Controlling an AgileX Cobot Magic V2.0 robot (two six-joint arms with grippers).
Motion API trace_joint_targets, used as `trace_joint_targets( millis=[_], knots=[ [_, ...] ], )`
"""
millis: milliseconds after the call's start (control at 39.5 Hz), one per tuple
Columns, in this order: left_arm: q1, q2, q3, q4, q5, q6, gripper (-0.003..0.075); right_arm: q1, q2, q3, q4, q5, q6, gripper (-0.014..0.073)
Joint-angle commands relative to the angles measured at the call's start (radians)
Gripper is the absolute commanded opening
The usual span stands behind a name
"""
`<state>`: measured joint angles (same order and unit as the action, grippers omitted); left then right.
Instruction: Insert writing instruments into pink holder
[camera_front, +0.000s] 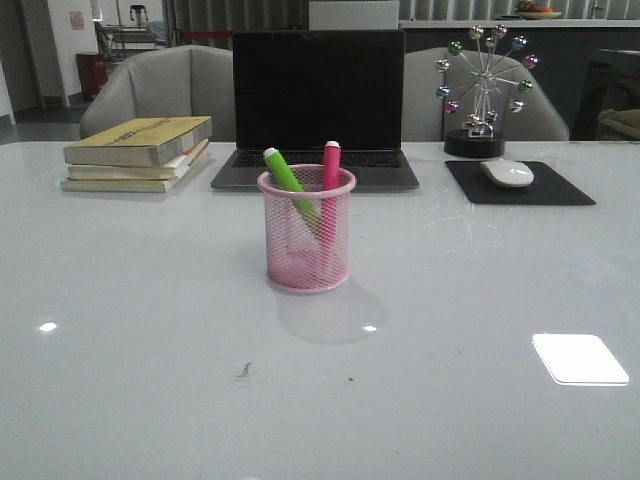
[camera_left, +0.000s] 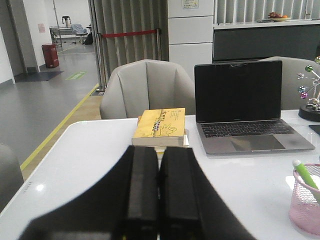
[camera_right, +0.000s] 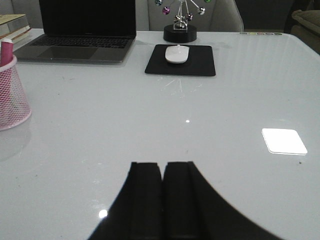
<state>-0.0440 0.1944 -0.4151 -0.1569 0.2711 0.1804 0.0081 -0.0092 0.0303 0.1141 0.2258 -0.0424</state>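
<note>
- The holder (camera_front: 306, 228) is standing upright mid-table, roughly centred between the left and right edges and just in front of the laptop (camera_front: 317, 110).
- The green marker (camera_front: 291, 183) and the pink marker (camera_front: 329, 185) are both sitting inside it, caps poking above the rim; the green one is leaning toward the left edge, the pink one is standing nearly upright.
- No other marker is showing anywhere on the table (camera_front: 150, 350), so the task is looking finished, with nothing left to insert as far as these views reach.
- The left gripper (camera_left: 159, 200) is hanging over the left part of the table with its jaws pressed together and gripping nothing.
- The right gripper (camera_right: 163, 200) is hovering over the right front part of the table, jaws likewise closed and empty.
- Neither gripper is appearing in the front view, so both are probably sitting back near the front edge, though I cannot tell exactly how far.
- Open room is lying all round the holder toward the front, left and right edges.
- The far edge is carrying the clutter: books (camera_front: 138, 153) toward the far left corner, a mouse (camera_front: 507, 172) on its pad (camera_front: 518, 184) and a ball ornament (camera_front: 484, 92) to the far right.
</note>
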Motion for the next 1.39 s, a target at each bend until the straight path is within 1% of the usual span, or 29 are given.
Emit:
trace_joint_targets(
  millis=[0,101,253,532,760,861,912,1089,1368],
  knots=[
    [0.003,-0.04,0.038,-0.014,-0.143,-0.001,0.0099,-0.005,-0.02,0.001,-0.008,-0.08,-0.001,0.0021],
    [0.003,-0.097,0.111,-0.014,-0.192,-0.001,0.0099,-0.005,-0.02,0.001,-0.008,-0.08,-0.001,0.0021],
    [0.003,-0.155,0.197,-0.014,-0.219,-0.001,0.0099,-0.005,-0.02,0.001,-0.008,-0.08,-0.001,0.0021],
    [0.003,-0.162,0.297,-0.014,-0.248,-0.001,0.0099,-0.005,-0.02,0.001,-0.008,-0.08,-0.001,0.0021],
    [0.003,-0.165,0.392,-0.027,-0.358,-0.001,0.0099,-0.005,-0.02,0.001,-0.008,-0.08,-0.001,0.0021],
    [0.003,-0.195,0.425,-0.034,-0.36,-0.001,0.0099,-0.005,-0.02,0.001,-0.008,-0.08,-0.001,0.0021],
    [0.003,-0.222,0.423,-0.034,-0.311,-0.001,0.0099,-0.005,-0.02,0.001,-0.008,-0.08,-0.001,0.0021],
    [0.003,-0.224,0.423,-0.034,-0.256,-0.001,0.0099,-0.005,-0.02,0.001,-0.008,-0.079,-0.001,0.0021],
    [0.003,-0.224,0.423,-0.034,-0.258,-0.001,0.0099,-0.005,-0.02,0.001,-0.008,-0.079,-0.001,0.0021]
  ],
)
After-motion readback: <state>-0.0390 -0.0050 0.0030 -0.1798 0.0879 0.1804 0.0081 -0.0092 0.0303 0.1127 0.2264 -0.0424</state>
